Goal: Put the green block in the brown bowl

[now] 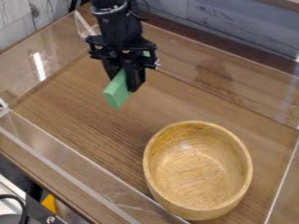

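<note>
The green block [118, 90] hangs tilted in the air above the wooden table, pinched between the black fingers of my gripper [124, 73], which is shut on it. The brown bowl [198, 168] sits on the table at the lower right, wide, round and holding nothing. Block and gripper are up and to the left of the bowl, well apart from its rim.
A clear plastic wall [70, 171] runs along the front and left of the wooden table [222, 83]. A grey plank wall stands at the back. Dark cables lie at the bottom left corner.
</note>
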Tool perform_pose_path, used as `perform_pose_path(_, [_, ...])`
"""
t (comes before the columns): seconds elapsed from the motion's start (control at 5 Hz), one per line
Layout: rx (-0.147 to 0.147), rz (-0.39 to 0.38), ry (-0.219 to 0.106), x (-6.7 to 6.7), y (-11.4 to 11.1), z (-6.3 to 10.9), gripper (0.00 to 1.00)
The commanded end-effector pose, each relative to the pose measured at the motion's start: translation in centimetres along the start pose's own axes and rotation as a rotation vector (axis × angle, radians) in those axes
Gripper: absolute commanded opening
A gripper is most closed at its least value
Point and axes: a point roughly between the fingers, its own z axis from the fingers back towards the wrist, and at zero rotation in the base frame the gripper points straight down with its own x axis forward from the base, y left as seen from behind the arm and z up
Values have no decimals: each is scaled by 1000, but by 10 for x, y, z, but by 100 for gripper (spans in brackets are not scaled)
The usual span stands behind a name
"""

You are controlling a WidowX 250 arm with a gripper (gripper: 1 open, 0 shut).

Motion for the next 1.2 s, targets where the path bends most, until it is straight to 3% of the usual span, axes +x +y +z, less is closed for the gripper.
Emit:
perform_pose_path(0.0, [24, 54, -63, 11, 0, 13, 0])
perform_pose_path(0.4, [5, 30, -20, -29, -75, -12, 0])
perform_pose_path(0.6, [1, 3, -18, -56, -117, -16, 0])
perform_pose_path(0.8, [-2, -19, -28, -72, -126, -11, 0])
perform_pose_path(1.0, [0, 16, -34, -78, -138, -16, 0])
